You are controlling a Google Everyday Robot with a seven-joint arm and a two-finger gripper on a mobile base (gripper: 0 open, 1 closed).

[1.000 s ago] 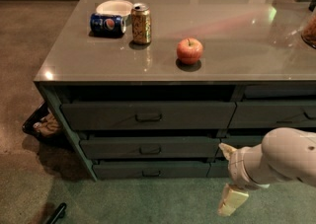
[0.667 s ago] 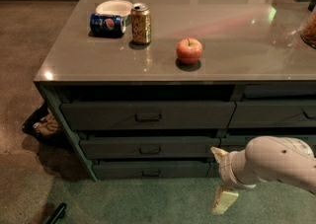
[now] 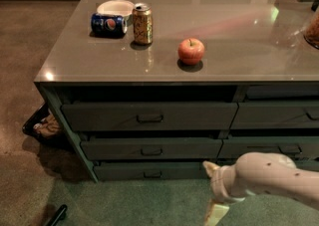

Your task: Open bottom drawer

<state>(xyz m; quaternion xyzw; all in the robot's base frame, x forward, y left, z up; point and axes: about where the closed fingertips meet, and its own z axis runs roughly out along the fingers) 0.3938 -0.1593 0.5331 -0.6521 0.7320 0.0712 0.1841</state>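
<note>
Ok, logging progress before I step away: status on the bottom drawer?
Gripper open, low, off right end of bottom drawer. Drawer shut, pull untouched. Nothing between gripper and pull.

Scene dimly lit from above; glare spots seen on countertop (image 3: pixel 239 46); dark shadow cast under apple (image 3: pixel 191 51); gripper (image 3: pixel 213 190) caught pale at lower right.

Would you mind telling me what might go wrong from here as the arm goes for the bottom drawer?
1. The gripper, open, hangs low to the right of the bottom drawer, near the seam with the neighbouring stack; it might catch a drawer there instead.
2. The small pull sits just below the like pull of the middle drawer; a high approach might open the wrong one.
3. A hard tug might roll the apple on the countertop.
</note>
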